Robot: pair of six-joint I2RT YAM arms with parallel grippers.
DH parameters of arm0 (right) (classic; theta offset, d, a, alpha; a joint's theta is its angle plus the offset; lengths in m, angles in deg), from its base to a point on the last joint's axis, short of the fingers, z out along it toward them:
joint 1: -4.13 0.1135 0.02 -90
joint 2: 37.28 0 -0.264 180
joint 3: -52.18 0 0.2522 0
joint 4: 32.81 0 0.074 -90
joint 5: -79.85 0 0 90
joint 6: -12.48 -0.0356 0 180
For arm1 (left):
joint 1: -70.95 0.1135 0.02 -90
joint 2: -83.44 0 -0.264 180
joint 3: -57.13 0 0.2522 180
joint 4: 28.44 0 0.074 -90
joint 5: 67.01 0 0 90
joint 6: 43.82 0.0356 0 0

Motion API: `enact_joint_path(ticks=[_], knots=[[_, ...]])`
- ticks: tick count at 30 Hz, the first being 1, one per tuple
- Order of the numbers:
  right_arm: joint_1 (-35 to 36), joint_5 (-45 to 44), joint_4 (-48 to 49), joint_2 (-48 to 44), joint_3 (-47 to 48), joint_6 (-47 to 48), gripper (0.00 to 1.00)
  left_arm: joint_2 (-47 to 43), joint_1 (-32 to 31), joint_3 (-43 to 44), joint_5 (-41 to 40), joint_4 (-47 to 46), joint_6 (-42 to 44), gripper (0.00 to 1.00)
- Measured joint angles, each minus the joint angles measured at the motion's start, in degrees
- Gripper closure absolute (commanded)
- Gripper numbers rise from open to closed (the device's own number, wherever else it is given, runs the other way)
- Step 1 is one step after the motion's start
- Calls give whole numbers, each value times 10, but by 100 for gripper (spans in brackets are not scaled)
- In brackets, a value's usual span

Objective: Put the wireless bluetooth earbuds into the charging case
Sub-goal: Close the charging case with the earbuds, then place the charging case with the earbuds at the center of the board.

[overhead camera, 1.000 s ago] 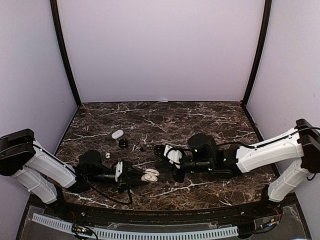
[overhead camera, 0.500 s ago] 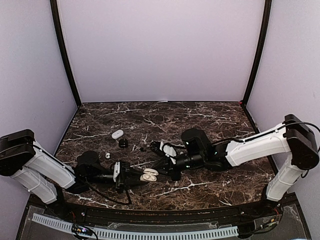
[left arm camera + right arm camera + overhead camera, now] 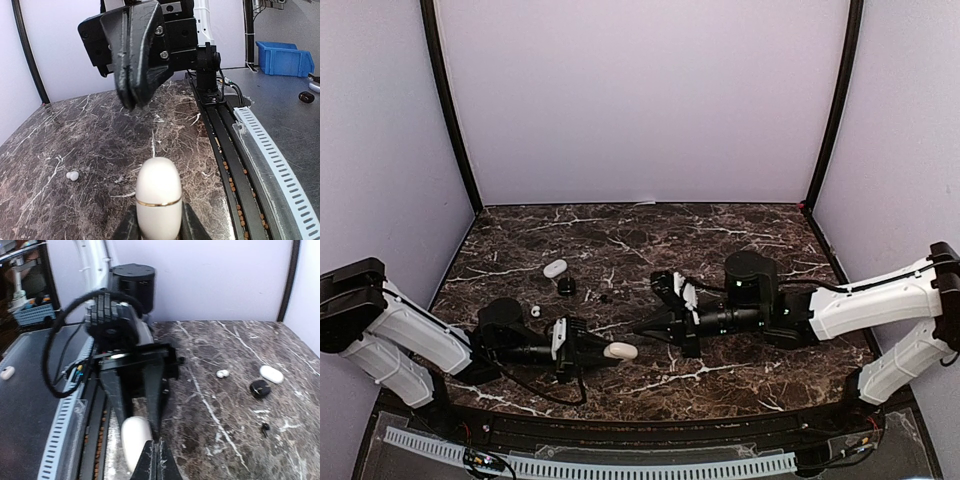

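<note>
White case (image 3: 158, 192), clamped in the left gripper (image 3: 159, 226) toward the near side of the surface (image 3: 720, 240), now has its lid shut. Half a second ago it lay open with two earbuds showing inside; now only a thin gold seam runs round it. That pair looks stowed, so I judge this case finished.

Just beyond it, the right gripper (image 3: 131, 100) has its fingers pressed together on nothing. It has drawn back a little to the right, and its tips sit near the case without touching. It most likely pushed the lid down.

Farther left, a loose earbud (image 3: 535, 310) lies alone on the surface, well apart from both grippers and where it was a second ago. Beyond it are a black piece (image 3: 567, 286) and a second case (image 3: 555, 267), closed and untouched. The task probably continues there: set the held case down, then fetch the stray earbud.
</note>
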Motion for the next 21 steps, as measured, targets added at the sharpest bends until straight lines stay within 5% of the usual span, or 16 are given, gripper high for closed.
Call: enact_joint_path(ticks=[5,15,21], knots=[[-9,-111,7,0,-12,-17,100,-16,0,0,-19,0,-6,87],[-59,-245,35,-85,-65,-29,24,-86,10,0,-84,40,-56,87],[-86,-318,67,-132,-109,-34,16,-96,18,50,-124,125,-123,87]])
